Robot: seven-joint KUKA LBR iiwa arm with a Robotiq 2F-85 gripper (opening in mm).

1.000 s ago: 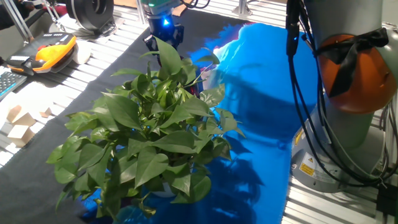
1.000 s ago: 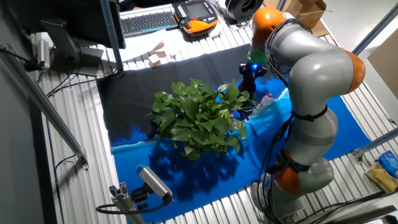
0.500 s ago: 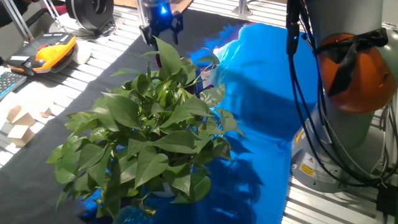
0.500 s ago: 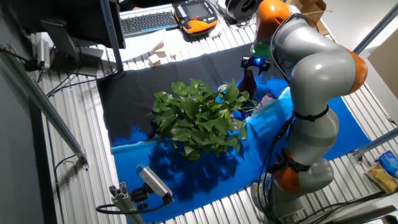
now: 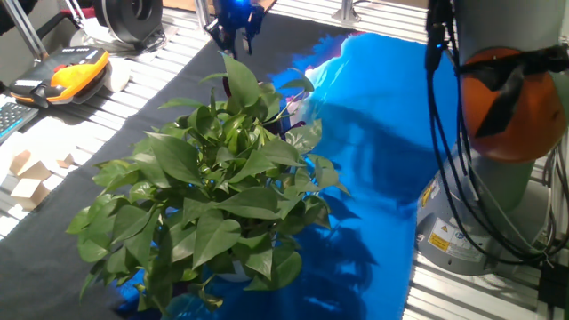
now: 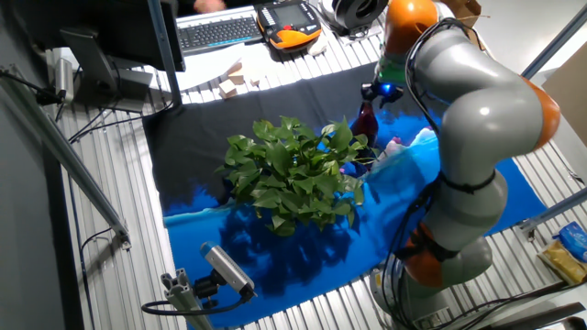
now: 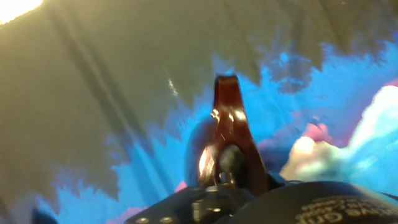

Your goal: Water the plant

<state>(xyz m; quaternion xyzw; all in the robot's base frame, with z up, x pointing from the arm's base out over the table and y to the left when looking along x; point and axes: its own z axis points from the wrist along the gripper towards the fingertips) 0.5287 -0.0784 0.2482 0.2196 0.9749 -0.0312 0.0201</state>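
Observation:
The plant (image 5: 213, 187) is a big bushy mass of green leaves in the middle of the cloth; it also shows in the other fixed view (image 6: 293, 170). The dark maroon jug (image 6: 365, 121) stands upright on the cloth at the plant's far edge. In the hand view the jug (image 7: 227, 124) sits right below the hand. In the one fixed view leaves mostly hide it. My gripper (image 5: 236, 34) hangs above the jug with its fingers spread and nothing between them; its blue light marks it in the other fixed view (image 6: 380, 93).
A blue cloth (image 5: 373, 133) and a black cloth (image 5: 116, 124) cover the table. An orange pendant (image 5: 76, 67) and wooden blocks (image 5: 27, 182) lie at the left. The robot base (image 5: 498, 178) stands at the right. A pink and white pattern is printed on the cloth beside the jug.
My gripper has risen straight up from beside the plant's top leaf. The jug has stayed in the same place on the cloth. The plant has not moved.

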